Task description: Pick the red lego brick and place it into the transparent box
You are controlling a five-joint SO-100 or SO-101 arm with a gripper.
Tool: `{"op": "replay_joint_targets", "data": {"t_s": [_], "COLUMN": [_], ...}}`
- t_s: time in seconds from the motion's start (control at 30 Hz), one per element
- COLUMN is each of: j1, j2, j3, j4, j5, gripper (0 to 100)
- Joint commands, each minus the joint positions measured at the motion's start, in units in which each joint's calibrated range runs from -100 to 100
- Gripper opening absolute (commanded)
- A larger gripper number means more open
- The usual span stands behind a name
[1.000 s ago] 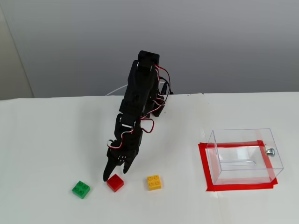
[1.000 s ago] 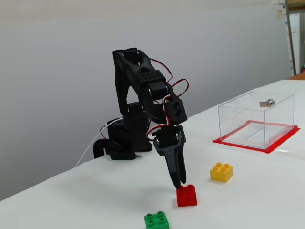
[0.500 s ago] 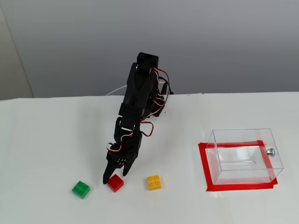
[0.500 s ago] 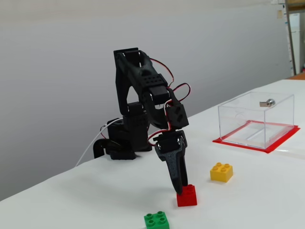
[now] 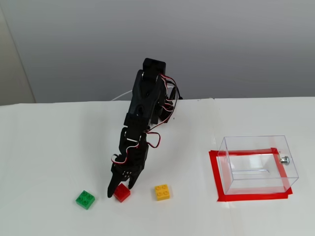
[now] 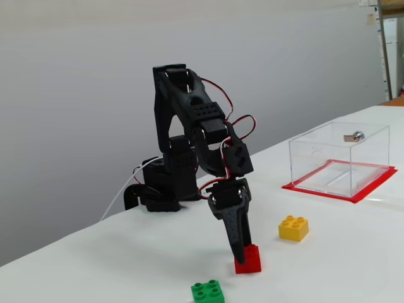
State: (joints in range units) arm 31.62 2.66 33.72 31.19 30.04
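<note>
Looking down in a fixed view, my pincer (image 5: 118,190) stands open around the red lego brick (image 5: 122,192) on the counter (image 5: 49,147). From the side, the red lego brick (image 6: 249,259) might slip away if I squeeze crooked.

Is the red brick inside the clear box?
No, the red brick sits on the table by the gripper; the clear box is empty.

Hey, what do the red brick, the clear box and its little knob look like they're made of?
The red lego brick looks like glossy moulded plastic, with studs on top. The transparent box seems clear hard plastic: thin walls, see-through, with reflections. Its knob shines silver, probably metal, though too small to be sure.
</note>
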Motion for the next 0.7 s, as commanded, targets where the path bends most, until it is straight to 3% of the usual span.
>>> {"op": "replay_joint_targets", "data": {"t_s": [0.0, 0.67], "j1": [0.0, 0.0], "j2": [-0.1, 3.6], "j3": [-2.2, -2.0], "j4": [-0.8, -4.3], "j5": [-0.1, 0.3], "gripper": [32, 32]}}
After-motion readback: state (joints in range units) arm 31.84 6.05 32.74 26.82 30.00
